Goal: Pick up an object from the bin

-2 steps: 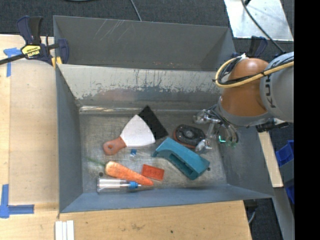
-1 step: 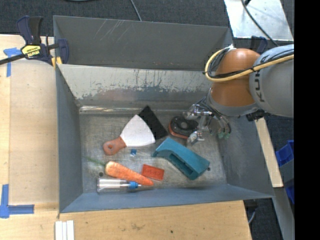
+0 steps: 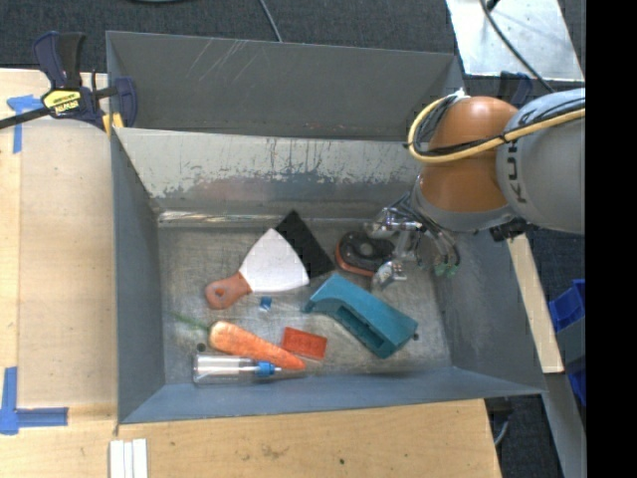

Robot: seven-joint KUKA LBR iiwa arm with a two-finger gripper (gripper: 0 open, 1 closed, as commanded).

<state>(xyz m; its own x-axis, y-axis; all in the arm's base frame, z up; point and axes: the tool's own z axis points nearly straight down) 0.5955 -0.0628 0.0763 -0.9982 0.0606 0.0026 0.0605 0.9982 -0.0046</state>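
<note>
Gripper [image 3: 390, 249] is hovering right of centre in the grey bin [image 3: 139, 267], its fingers looking spread with nothing between them. Just to its left a dark round disc [image 3: 354, 253] with an orange rim is lying above the teal plastic tool [image 3: 360, 315]. The disc is probably light, stiff and flat, so pinching across the rim seems best.

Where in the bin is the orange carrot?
Camera view: the carrot lies at the front left, just behind the clear tube, its tip beside the red block.
</note>
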